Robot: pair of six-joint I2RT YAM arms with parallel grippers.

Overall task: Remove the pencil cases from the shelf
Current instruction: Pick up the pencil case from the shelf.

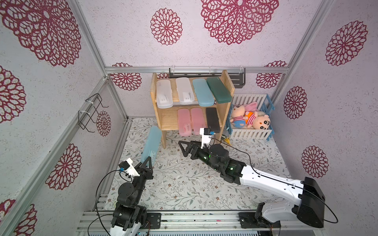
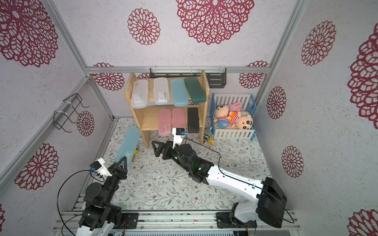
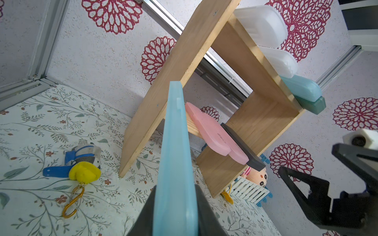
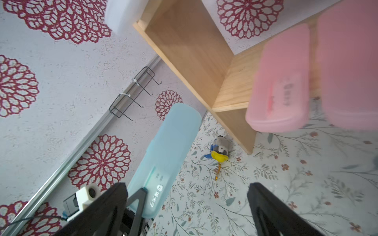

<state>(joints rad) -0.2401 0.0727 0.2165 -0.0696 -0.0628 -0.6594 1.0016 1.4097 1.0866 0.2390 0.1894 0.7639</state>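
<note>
One of the eight pencil cases is off the shelf [image 1: 227, 106]; seven are not yet removed, so the job is at an early stage.

The left hand [image 1: 147, 162] is pressed together on the near end of a light blue case [image 1: 151, 143], pinching it across its thin sides. That case slants up toward the far left corner of the bench [image 1: 184, 190], just beside the shelf's left side panel and outside it. Its far end is held up off the bench.

The shelf stands at the middle of the bench's far edge. Its upper tier carries four cases side by side: a white case [image 1: 164, 93], a second white case [image 1: 184, 91], another light blue case [image 1: 202, 92] and a dark green case [image 1: 215, 88] leaning at the right end. The lower tier carries a pink case [image 1: 184, 122], a second pink case [image 1: 197, 120] and a black case [image 1: 212, 120], all jutting past the front edge.

The right hand [image 1: 184, 148] is spread wide and holds nothing, hovering in front of the lower tier. By its position, taking the light blue case from the left hand looks like the likeliest next move.
</note>
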